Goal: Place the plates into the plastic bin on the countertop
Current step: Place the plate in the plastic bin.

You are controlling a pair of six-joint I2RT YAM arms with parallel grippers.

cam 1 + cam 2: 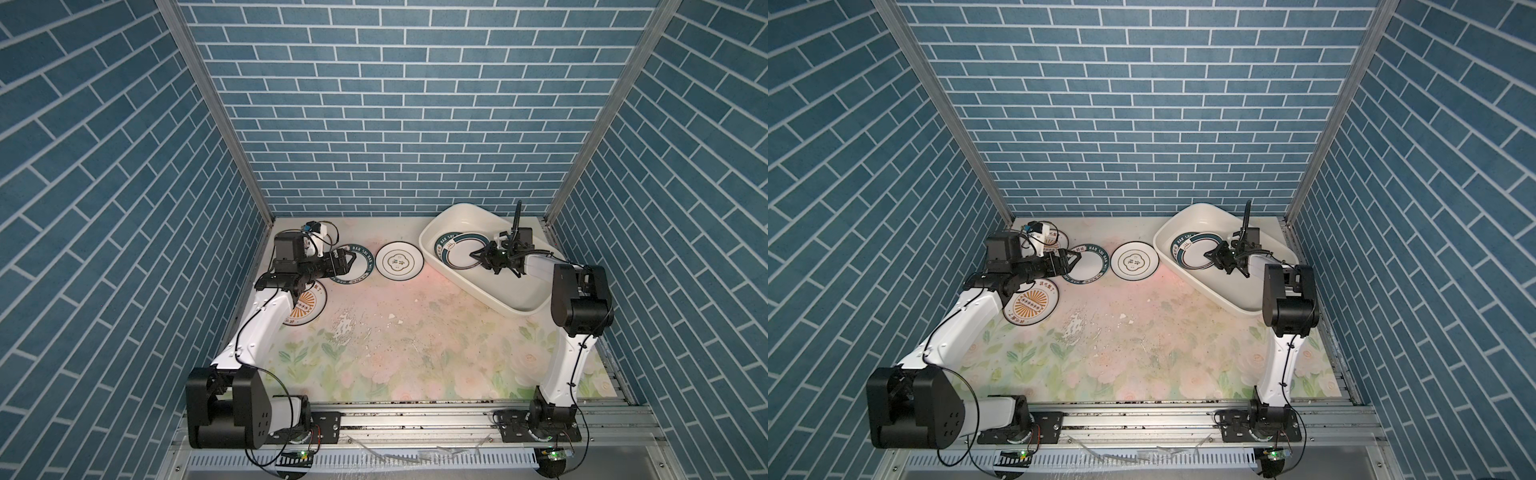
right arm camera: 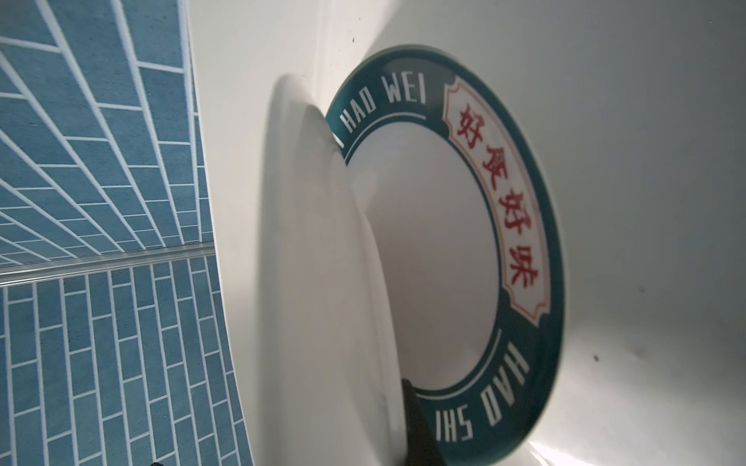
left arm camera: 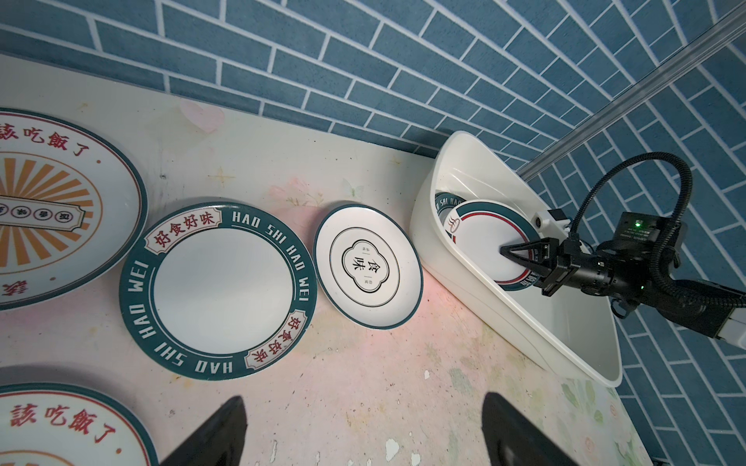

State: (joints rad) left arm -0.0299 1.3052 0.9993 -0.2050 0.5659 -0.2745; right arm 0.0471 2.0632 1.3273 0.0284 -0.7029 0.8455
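Observation:
The cream plastic bin (image 1: pixel 528 293) (image 3: pixel 565 322) stands at the back right of the flowered countertop (image 1: pixel 415 332). My right gripper (image 1: pixel 478 254) (image 3: pixel 509 252) is inside it, shut on the rim of a green-ringed plate (image 3: pixel 484 238) whose white underside (image 2: pixel 323 262) shows in the right wrist view. That plate is tilted over a lettered plate (image 2: pixel 524 201) lying in the bin. My left gripper (image 1: pixel 351 264) (image 3: pixel 364 399) hangs open and empty above the countertop by another lettered plate (image 3: pixel 220 290). Beside it lie a quatrefoil plate (image 1: pixel 400 261) (image 3: pixel 367 264) and two sunburst plates (image 3: pixel 52 205) (image 3: pixel 68 423).
Blue brick-patterned walls close in the back and both sides. The left arm (image 1: pixel 266 316) covers part of the near sunburst plate (image 1: pixel 309 309). Worn, scuffed patches (image 1: pixel 345 328) mark the middle of the countertop. A metal rail (image 1: pixel 415 419) runs along the front edge.

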